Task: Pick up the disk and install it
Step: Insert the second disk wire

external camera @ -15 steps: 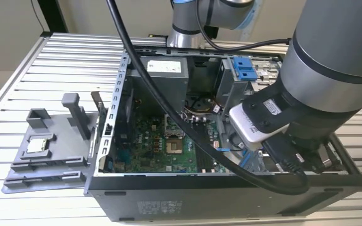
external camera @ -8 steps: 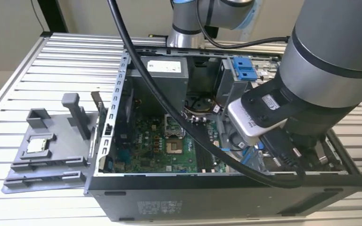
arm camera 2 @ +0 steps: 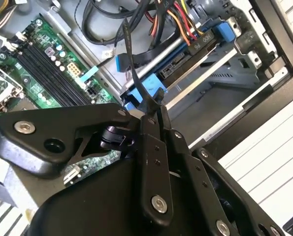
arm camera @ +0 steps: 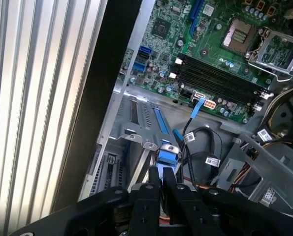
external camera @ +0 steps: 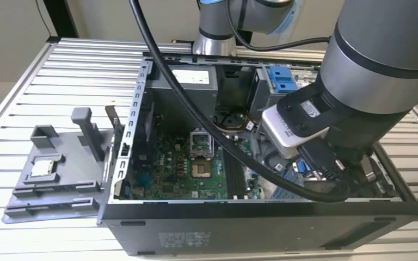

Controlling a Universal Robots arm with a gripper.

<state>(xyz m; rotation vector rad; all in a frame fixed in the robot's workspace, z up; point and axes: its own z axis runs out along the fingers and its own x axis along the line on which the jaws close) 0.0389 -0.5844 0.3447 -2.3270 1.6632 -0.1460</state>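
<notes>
The gripper (arm camera: 161, 177) is holding its jaws drawn together, with barely a slit between them. Its tips are meeting the blue frame of the disk (arm camera: 168, 153) end-on. Whether a thin lip of the frame is being nipped between them is too close to call.

In the second wrist view the gripper (arm camera 2: 155, 105) is sitting at the same blue edge. The disk (arm camera 2: 185, 64) is lying beyond it along the metal rails of the drive bay (arm camera 2: 220, 73). It is lying roughly level with the rails, and coloured power wires (arm camera 2: 178, 19) are crossing above its far end.

Next to the bay, the motherboard (arm camera: 220, 64) is lying on the floor of the case (external camera: 267, 217). A blue connector on a black lead (arm camera: 199, 101) is dangling near the board's edge.

In the exterior view the arm (external camera: 383, 60) is reaching down into the case's corner at that view's right. Off to that view's left, the grey holder (external camera: 49, 185) is sitting on the table (external camera: 20, 98) with a small chip (external camera: 43, 167) on it.

As I judge it, the pick-up is done and the disk is already in its bay. What is left is seating it fully. The pictures are not showing whether it is home or cabled.
</notes>
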